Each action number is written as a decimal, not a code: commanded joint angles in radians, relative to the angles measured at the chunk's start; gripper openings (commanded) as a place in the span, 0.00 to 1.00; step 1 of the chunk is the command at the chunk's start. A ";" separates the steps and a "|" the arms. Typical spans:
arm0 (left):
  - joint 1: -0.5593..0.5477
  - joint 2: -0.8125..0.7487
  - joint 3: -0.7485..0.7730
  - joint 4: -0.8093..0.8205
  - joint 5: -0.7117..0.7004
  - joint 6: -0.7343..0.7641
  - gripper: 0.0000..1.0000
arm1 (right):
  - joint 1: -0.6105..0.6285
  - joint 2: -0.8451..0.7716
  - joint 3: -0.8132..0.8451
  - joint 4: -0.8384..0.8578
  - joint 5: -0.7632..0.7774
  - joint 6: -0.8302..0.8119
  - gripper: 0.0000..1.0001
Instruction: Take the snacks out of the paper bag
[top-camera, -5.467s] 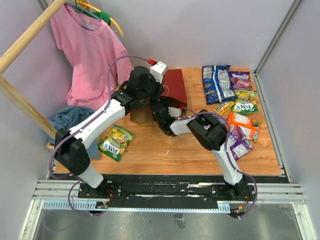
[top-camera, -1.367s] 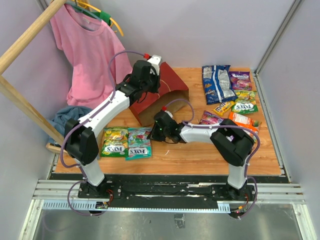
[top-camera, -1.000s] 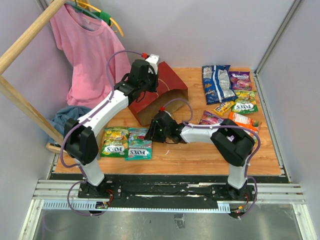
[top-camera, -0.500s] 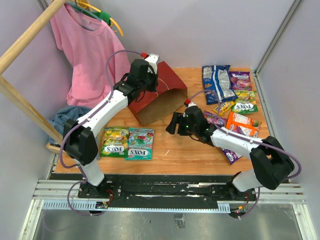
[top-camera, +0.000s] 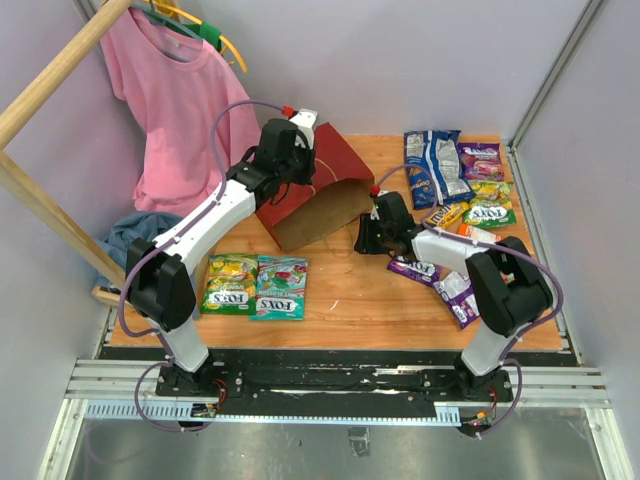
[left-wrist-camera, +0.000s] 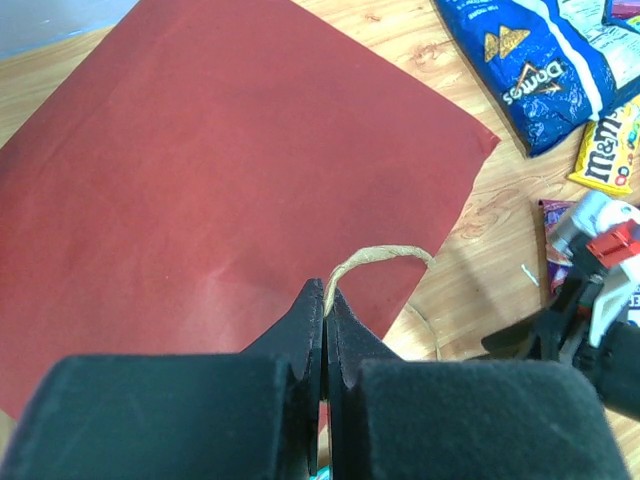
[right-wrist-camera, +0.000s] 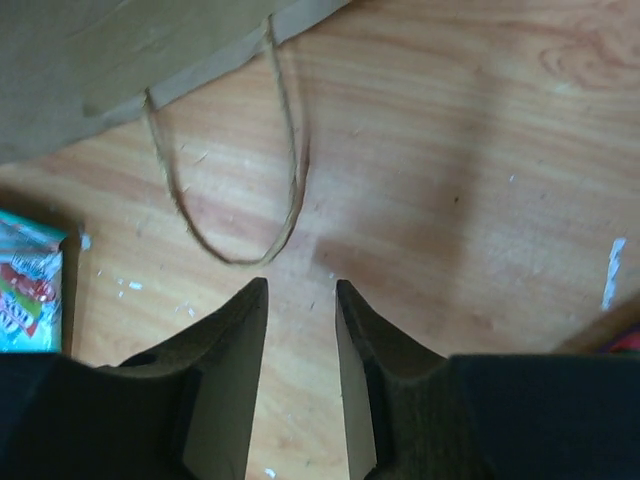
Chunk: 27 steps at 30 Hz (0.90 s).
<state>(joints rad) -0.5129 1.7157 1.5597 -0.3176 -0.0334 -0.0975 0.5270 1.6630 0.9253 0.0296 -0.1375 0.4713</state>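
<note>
the tall red paper bag (top-camera: 335, 180), brown kraft inside, lies tipped on its side at the far left-centre of the wooden table (top-camera: 350, 305), with its open mouth facing right and near. the left gripper (left-wrist-camera: 325, 300) is pinched tight on the bag's thin twisted paper handle (left-wrist-camera: 385, 253), and the cord loops out above the closed fingers over the red panel. the right gripper (right-wrist-camera: 298, 300) hangs low over bare wood just right of the bag's mouth, its fingers a narrow gap apart with nothing between them. the second handle loop (right-wrist-camera: 240, 263) lies flat on the table just beyond the tips. whether anything lies inside the bag cannot be told. a green candy bag (top-camera: 230, 283) and a teal candy bag (top-camera: 280, 287) lie side by side near-left of the bag. on the right are a blue-white cookie bag (top-camera: 432, 165) at the far edge, a purple candy bag (top-camera: 481, 160) beside it, a yellow candy pack (top-camera: 447, 214) nearer, and two purple packets (top-camera: 412, 268) beside the right arm.
</note>
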 joint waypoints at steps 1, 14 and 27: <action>0.007 -0.036 0.028 0.002 -0.010 0.010 0.01 | -0.028 0.078 0.063 0.015 -0.029 -0.037 0.35; 0.006 -0.045 0.010 0.014 0.004 0.019 0.00 | -0.035 0.238 0.154 0.096 -0.110 0.010 0.32; 0.007 -0.053 -0.002 0.021 0.003 0.031 0.01 | -0.035 0.250 0.175 0.070 -0.103 0.016 0.01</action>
<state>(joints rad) -0.5125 1.7077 1.5593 -0.3237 -0.0299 -0.0830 0.5045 1.9247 1.1007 0.1284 -0.2432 0.4870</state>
